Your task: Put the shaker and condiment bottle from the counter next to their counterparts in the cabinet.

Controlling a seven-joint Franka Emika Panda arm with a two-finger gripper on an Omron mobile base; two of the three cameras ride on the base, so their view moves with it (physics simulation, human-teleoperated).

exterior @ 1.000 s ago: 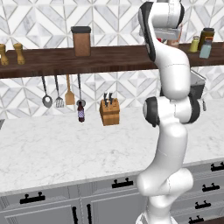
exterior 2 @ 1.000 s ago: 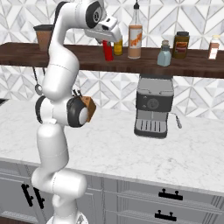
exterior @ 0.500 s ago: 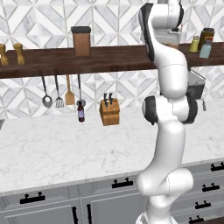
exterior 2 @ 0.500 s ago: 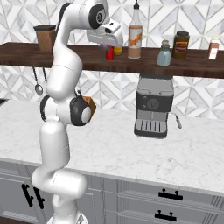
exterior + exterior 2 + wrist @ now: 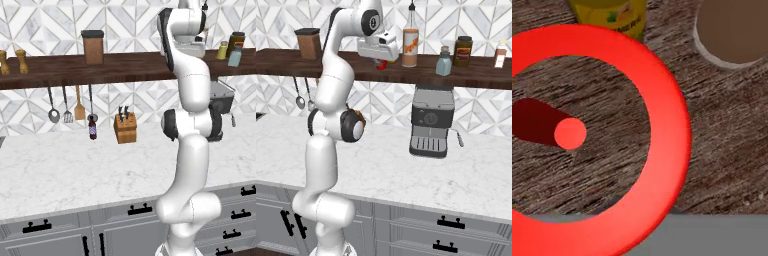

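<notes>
On the shelf (image 5: 476,75) I count one red bottle (image 5: 662,150), one tall clear bottle (image 5: 410,40), one blue-grey shaker (image 5: 443,64), one dark jar (image 5: 462,51), one small white-capped bottle (image 5: 499,54), one brown canister (image 5: 93,47) and two wooden mills (image 5: 12,61). Below hang four utensils (image 5: 65,105). The counter (image 5: 70,170) carries one knife block (image 5: 125,127) and one coffee machine (image 5: 431,122).

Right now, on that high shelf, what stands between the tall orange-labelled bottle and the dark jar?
A small blue-grey shaker stands between them, clear in the right base view.
</notes>
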